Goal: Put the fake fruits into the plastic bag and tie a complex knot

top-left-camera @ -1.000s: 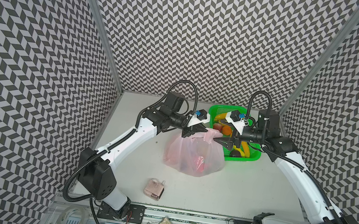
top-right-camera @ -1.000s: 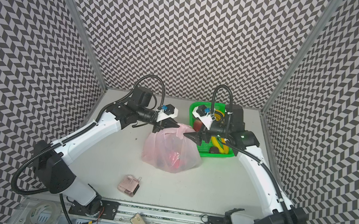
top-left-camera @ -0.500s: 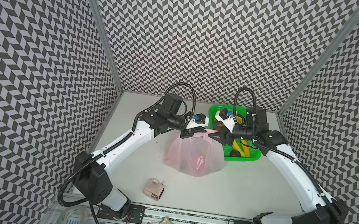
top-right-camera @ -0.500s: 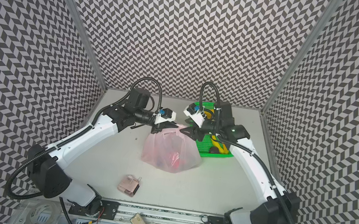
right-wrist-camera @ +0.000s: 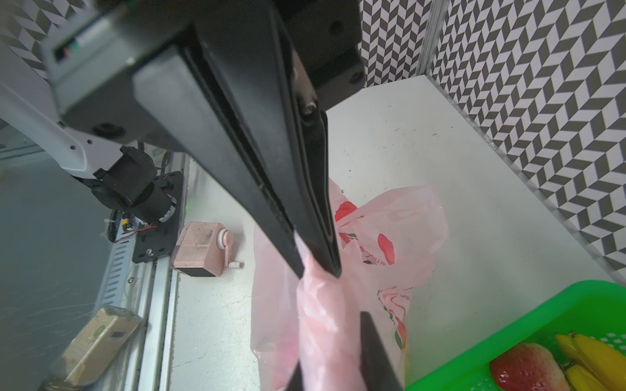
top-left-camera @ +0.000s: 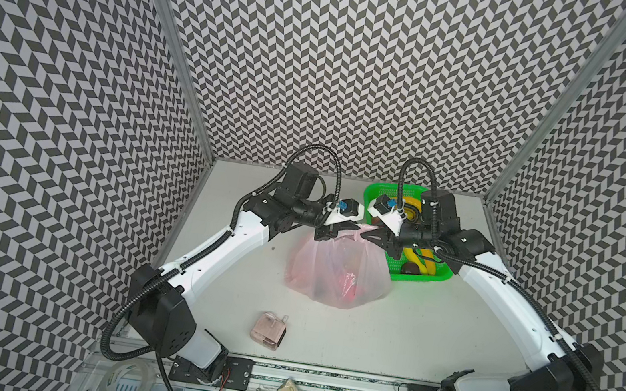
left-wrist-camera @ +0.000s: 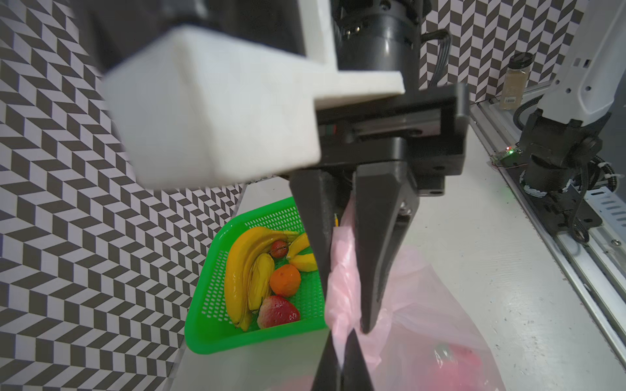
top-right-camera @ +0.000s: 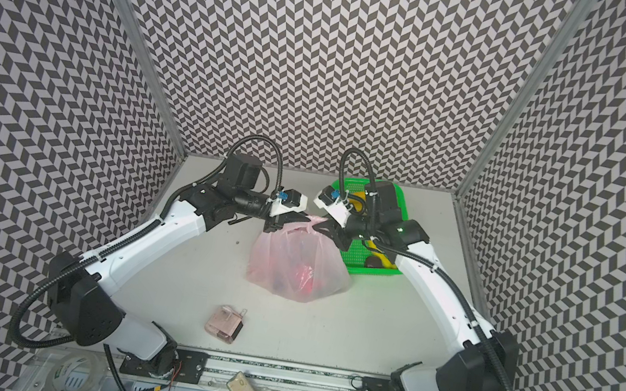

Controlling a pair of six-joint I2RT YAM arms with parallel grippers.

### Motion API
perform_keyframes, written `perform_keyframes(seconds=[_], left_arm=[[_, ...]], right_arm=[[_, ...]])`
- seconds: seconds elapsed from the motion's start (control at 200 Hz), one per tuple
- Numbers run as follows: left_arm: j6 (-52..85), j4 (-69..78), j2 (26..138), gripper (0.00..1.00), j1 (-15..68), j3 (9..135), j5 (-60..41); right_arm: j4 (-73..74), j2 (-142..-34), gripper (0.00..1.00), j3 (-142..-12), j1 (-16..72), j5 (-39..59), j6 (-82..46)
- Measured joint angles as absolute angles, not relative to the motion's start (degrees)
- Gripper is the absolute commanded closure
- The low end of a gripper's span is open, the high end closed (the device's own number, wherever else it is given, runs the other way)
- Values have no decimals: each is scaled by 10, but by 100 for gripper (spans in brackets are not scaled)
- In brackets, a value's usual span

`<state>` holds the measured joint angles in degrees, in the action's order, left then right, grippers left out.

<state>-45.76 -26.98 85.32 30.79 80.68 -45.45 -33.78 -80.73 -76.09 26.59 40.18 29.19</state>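
The plastic bag [top-left-camera: 337, 276] is set on the table [top-left-camera: 430, 327], just beside the green basket [top-left-camera: 420, 280]. Its top is pinched tight by the left gripper [top-left-camera: 354, 228] and the right gripper [top-left-camera: 368, 235]. Fake fruits [left-wrist-camera: 285, 280] are seen in the basket.

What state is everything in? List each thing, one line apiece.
plastic bag, upright, top bunched up
left gripper, shut on plastic bag
right gripper, shut on plastic bag
green basket, upright, holding fruit
fake fruits, several lying in basket
pink box, on table, untouched
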Motion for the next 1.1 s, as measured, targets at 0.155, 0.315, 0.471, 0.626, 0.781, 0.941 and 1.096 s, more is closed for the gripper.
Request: perform_keyframes(seconds=[0.155, 0.315, 0.471, 0.626, 0.781, 0.941, 1.096], left_arm=[[-441, -256, 837, 62, 308, 798, -444], [-407, -230, 797, 42, 307, 764, -413], [-376, -210, 769, 40, 297, 720, -367], [-354, -204, 778, 56, 287, 708, -334], [-338, -200, 793, 83, 285, 708, -338], [-329, -194, 792, 100, 285, 708, -351], [-301, -184, 790, 100, 285, 708, -364]], right_arm=[[-317, -807, 100, -751, 267, 392, 287], [-274, -801, 100, -722, 268, 386, 269], [-235, -787, 100, -698, 268, 385, 252], [-202, -772, 100, -681, 269, 382, 236], [-167, -761, 100, -662, 270, 374, 221], [-119, -749, 100, -629, 273, 360, 203], [-67, -736, 100, -594, 283, 343, 185]])
